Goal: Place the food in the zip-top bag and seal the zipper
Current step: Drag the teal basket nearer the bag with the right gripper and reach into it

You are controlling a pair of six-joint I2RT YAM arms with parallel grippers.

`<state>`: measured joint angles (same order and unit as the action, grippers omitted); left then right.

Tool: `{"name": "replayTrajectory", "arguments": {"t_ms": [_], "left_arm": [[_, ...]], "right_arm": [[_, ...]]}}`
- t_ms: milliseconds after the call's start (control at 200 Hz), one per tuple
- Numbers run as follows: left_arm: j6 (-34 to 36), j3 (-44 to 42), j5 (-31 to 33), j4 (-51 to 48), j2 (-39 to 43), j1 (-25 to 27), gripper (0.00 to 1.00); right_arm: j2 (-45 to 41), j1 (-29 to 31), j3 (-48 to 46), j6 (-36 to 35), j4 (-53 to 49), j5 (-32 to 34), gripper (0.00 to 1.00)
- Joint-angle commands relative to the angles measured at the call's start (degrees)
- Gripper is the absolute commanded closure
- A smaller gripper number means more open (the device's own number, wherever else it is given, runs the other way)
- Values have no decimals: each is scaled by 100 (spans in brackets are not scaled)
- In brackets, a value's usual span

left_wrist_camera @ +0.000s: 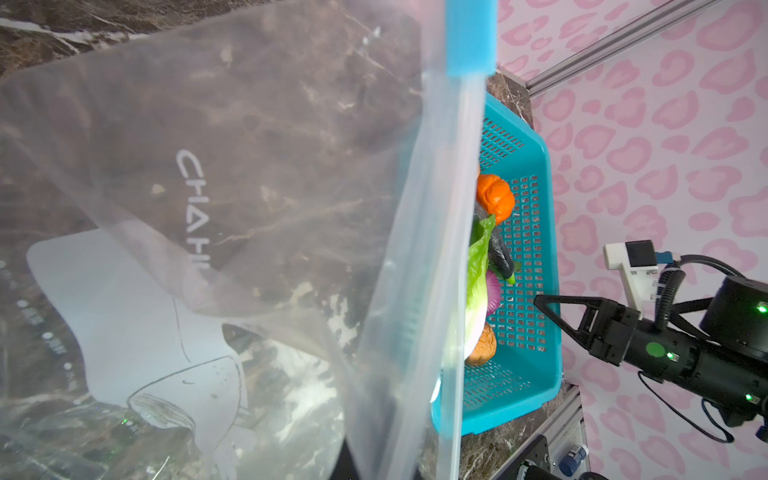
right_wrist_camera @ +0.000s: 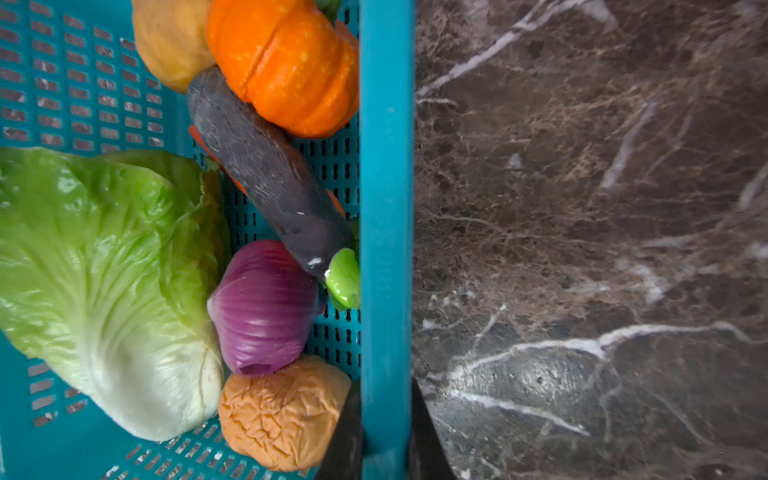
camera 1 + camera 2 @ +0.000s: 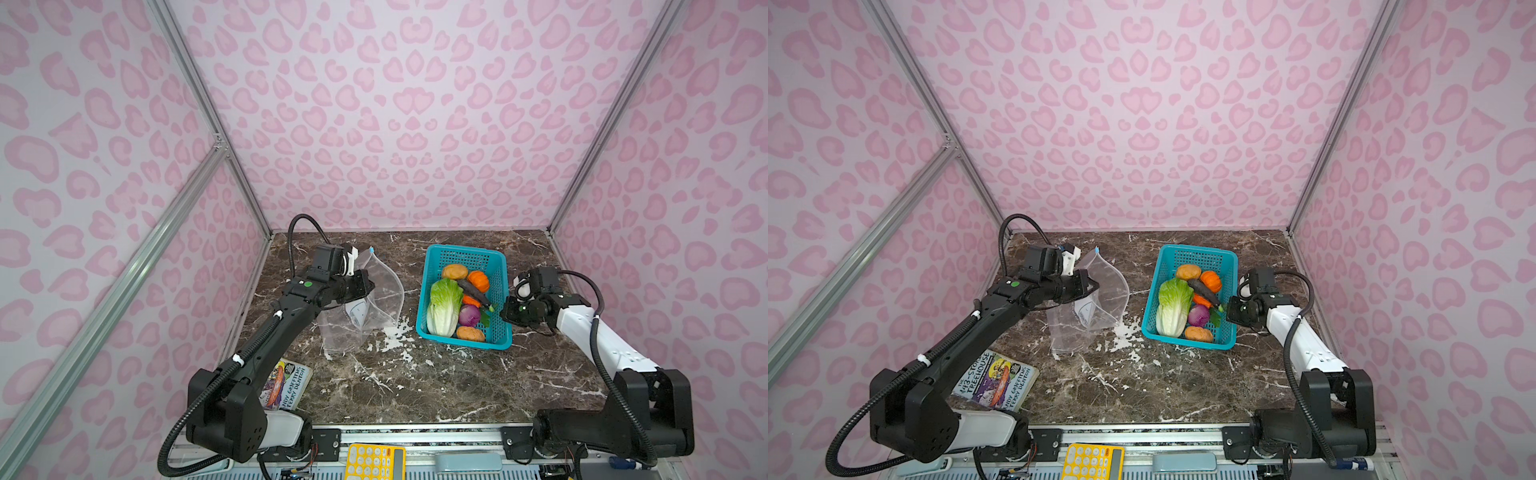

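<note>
While tight on the crinkly clear zip-top bag [image 3: 386,286], left jaws; right jaws tight on rim of perforated teal basket [image 3: 465,250].

Zip-top bag [image 3: 384,291] left of basket [image 3: 465,257]; food [image 3: 444,307] in basket; book [image 3: 286,384] front-left on table [image 3: 457,386].

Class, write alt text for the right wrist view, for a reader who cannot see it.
The right claw grips the rim of a teal basket, one dark finger on each side. Inside lie a green-white cabbage, a purple onion, an orange pumpkin, a dark long vegetable and two tan pieces; beyond the rim is brown marble table.
</note>
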<state>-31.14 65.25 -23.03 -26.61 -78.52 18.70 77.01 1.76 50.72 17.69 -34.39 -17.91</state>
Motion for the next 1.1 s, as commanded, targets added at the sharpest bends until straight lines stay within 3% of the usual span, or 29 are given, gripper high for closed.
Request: {"name": "replayTrajectory", "arguments": {"t_ms": [0,45,205,350,400,420,435,765,1095], "left_arm": [[227,94,-240,42,16,-7,97],[255,100,-292,42,5,0,97],[283,111,-430,40,-54,-7,97],[248,111,-577,59,-141,7,97],[231,105,-613,75,-154,2,97],[226,102,-623,77,-162,2,97],[222,102,-632,84,-167,2,97],[172,93,-756,113,-260,99,97],[178,93,-774,107,-301,174,97]], "right_arm": [[74,8,51,-357,-395,451,92],[56,14,79,-329,-390,579,87],[-229,198,328,-271,-456,1111,46],[-406,727,683,-237,-636,1636,30],[-428,885,781,-183,-680,1677,20],[-424,952,817,-159,-693,1668,7],[-428,1002,831,-138,-698,1654,3],[235,2028,920,488,-399,1593,7],[1038,2153,831,773,-20,1557,11]]}}
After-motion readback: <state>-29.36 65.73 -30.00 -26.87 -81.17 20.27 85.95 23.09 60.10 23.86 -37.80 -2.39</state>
